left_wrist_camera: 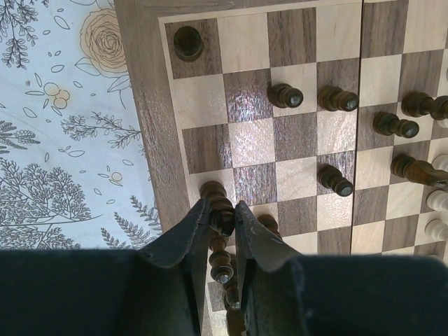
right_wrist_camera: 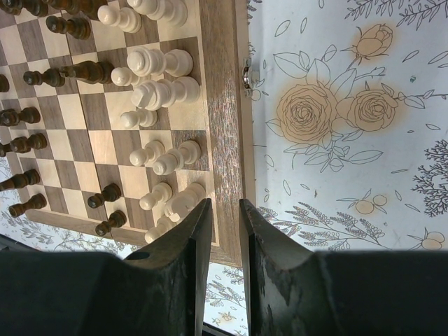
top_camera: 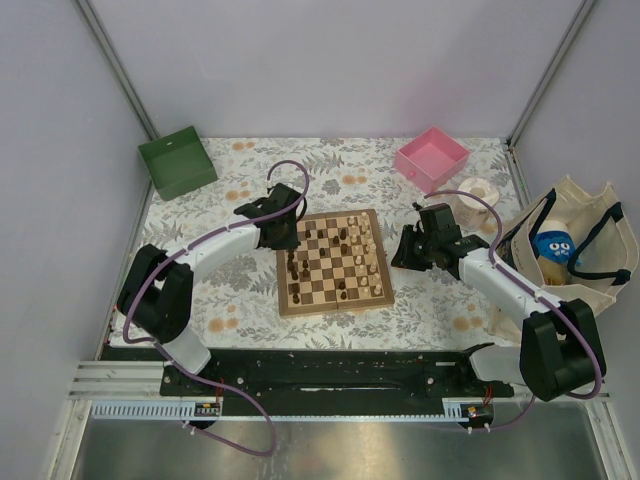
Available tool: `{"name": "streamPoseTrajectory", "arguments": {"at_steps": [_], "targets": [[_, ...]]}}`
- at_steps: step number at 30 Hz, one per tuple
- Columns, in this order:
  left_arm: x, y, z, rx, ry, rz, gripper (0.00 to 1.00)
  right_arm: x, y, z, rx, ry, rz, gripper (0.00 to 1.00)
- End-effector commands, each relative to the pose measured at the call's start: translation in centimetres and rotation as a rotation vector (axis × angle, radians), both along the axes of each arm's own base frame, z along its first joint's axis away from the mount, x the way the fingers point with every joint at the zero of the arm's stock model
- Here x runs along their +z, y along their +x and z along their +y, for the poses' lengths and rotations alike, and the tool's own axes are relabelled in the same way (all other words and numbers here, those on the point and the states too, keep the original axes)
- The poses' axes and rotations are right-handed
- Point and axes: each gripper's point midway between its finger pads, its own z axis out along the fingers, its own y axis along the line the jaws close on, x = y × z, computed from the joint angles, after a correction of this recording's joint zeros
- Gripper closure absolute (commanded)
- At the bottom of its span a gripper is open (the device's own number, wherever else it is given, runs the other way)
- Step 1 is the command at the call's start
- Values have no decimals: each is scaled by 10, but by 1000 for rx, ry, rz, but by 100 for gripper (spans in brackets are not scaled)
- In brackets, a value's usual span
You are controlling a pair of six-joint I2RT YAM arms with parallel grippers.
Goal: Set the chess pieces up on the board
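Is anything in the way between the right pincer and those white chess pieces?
Nothing visible. The right pincer hangs over the edge strip of the board, with an empty gap between its fingers. The nearest pale pieces stand right beside it on the outermost squares.

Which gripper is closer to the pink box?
Right. The right gripper is at the right edge of the board, on the near side of the pink box; the left gripper is across the board, at its left edge.
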Motion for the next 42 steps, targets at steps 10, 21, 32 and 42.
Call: {"name": "streamPoseTrajectory", "arguments": {"at_steps": [10, 21, 32, 42], "targets": [[6, 8, -4, 19, -18, -34, 70, 17, 11, 8, 24, 21, -50, 69], [41, 18, 1, 37, -6, -110, 40, 20, 11, 9, 24, 28, -54, 69], [100, 37, -76, -440, -229, -323, 38, 28, 15, -3, -17, -19, -105, 68], [76, 28, -126, -715, -238, -239, 46, 29, 14, 0, -4, -4, -101, 66]]}}
